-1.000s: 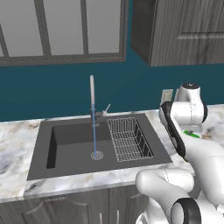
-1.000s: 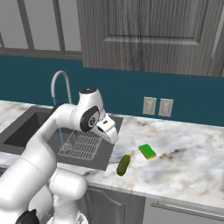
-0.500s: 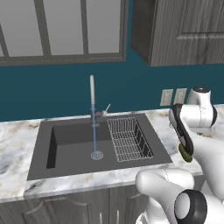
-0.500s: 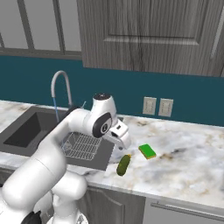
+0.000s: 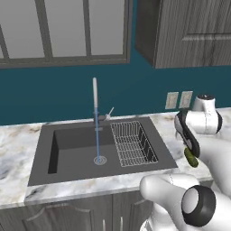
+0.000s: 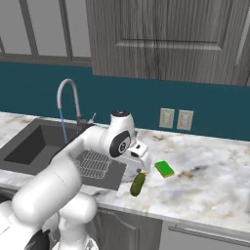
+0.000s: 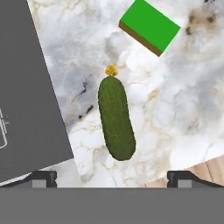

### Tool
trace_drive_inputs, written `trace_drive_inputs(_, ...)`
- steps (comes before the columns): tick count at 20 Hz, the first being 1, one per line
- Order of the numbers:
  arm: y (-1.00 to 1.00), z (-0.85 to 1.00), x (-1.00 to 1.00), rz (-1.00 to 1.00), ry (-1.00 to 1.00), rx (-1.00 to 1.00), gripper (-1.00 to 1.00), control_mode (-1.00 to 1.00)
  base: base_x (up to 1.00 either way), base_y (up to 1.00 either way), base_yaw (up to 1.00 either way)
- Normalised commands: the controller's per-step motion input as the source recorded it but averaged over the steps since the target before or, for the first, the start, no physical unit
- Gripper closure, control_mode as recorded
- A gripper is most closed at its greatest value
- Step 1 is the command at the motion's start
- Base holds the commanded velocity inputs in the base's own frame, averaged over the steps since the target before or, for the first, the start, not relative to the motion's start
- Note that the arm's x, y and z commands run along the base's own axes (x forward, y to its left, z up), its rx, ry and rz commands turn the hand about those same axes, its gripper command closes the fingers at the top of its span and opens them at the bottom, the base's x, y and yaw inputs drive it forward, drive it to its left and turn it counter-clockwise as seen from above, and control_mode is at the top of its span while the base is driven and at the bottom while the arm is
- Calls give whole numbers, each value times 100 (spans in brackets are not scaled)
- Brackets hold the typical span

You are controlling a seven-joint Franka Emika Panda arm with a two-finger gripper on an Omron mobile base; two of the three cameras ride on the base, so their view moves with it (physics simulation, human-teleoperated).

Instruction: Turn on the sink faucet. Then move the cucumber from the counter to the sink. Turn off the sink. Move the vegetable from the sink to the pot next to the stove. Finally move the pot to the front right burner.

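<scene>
Arm swung right; jaws wide above cucumber (image 7: 116, 123) on counter (image 7: 175, 113).

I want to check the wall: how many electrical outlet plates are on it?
2: left outlet plate and right outlet plate, side by side on the teal wall above the counter. The arm could hide more.

The left base view looks from behind the arm's left, forward and down, straight onto the sink (image 5: 72, 158) and its faucet (image 5: 95, 110), with the teal wall and cabinets behind. The right base view stands behind the arm's right and takes in the counter (image 6: 210, 180) beside that same sink. Both share the cucumber (image 6: 138, 183). The hand view hangs close above the marble, looking nearly straight down on the cucumber and a green sponge (image 7: 149, 26).
</scene>
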Motion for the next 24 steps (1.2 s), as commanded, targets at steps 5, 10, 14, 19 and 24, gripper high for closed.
trace_drive_inputs(5,-23,-38,-10,16,0,0,-100,-100,0,0,0)
trace_drive_inputs(10,1,-37,-3,13,0,0,-100,-100,0,0,0)
trace_drive_inputs(14,8,-24,0,10,0,0,-100,-100,0,0,0)
trace_drive_inputs(19,0,-25,0,10,0,0,-100,-100,0,0,0)
trace_drive_inputs(24,-4,-26,0,9,0,0,-100,-100,0,0,0)
